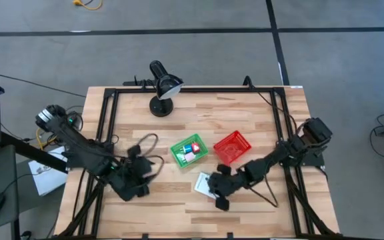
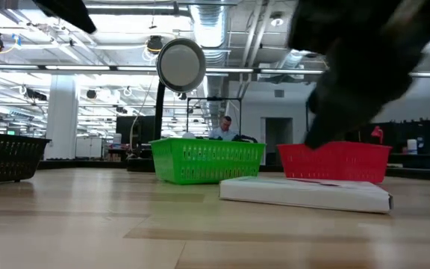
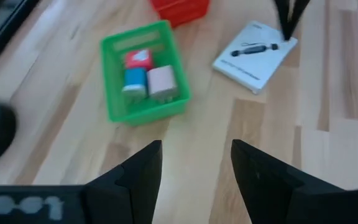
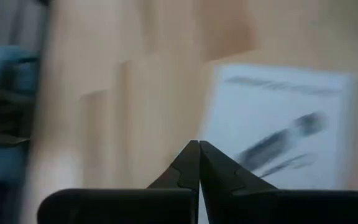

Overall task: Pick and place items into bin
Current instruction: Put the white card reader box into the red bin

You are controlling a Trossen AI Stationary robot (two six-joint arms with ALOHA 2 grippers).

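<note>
Right tool: fingers pressed together, holding nothing, low over the table at the near edge of the white card with black mark. In the high view this tool sat at the card's front corner; contact could not be told.

Left tool: fingers apart, empty, above bare wood, well apart from the bins. Seen from above at the table's left front.

Green bin: mid-table, just beside the card. Contents, by the left wrist view: red-pink block, blue cube, pale pink cube, the three close together.

Red bin: right of the green bin, near it; contents could not be told.

Card: flat on the table, outside both bins, in front of them.

Desk lamp: at the table's far edge, head tilted.

Black basket: at the left of the low view.
</note>
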